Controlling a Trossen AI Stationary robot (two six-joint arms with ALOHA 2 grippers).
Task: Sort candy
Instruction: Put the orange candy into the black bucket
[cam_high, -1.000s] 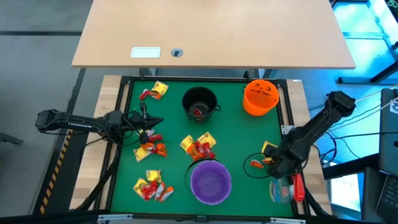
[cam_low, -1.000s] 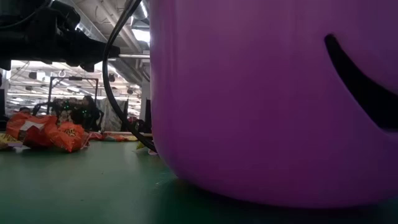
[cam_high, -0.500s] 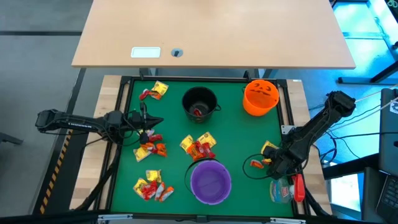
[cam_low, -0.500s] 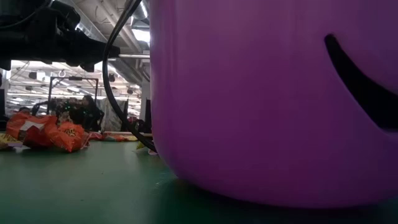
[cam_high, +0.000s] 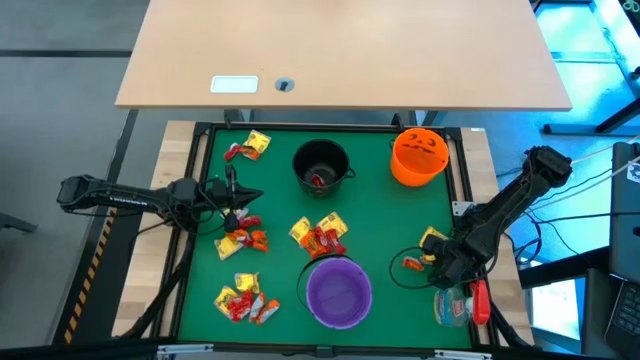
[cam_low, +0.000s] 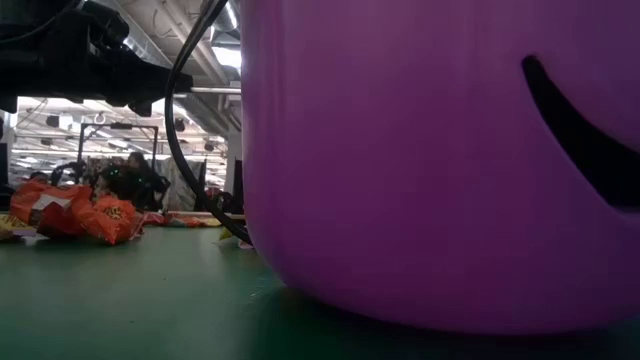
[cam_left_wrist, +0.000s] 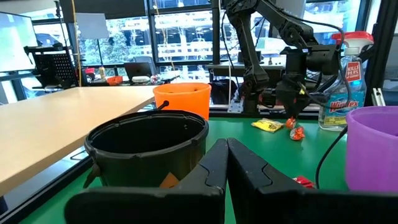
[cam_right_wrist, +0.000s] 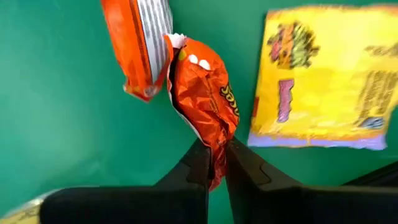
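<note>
Right end effector (cam_right_wrist: 214, 163) clamped on a crinkled orange foil candy wrapper (cam_right_wrist: 205, 99), long axis running straight out from the fingertips, low over the green tabletop (cam_high: 380, 215) near its right edge. Just beside: a second orange sweet (cam_right_wrist: 138, 43) and a flat yellow packet (cam_right_wrist: 320, 78). Farther off, left end effector (cam_left_wrist: 227, 155) shut, empty, facing the black bucket (cam_left_wrist: 149, 146).

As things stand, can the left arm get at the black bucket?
Probably yes. The left gripper hangs shut over the mat's left side, and the black bucket sits close ahead of it, mouth open upward, with only bare green mat between them.
</note>
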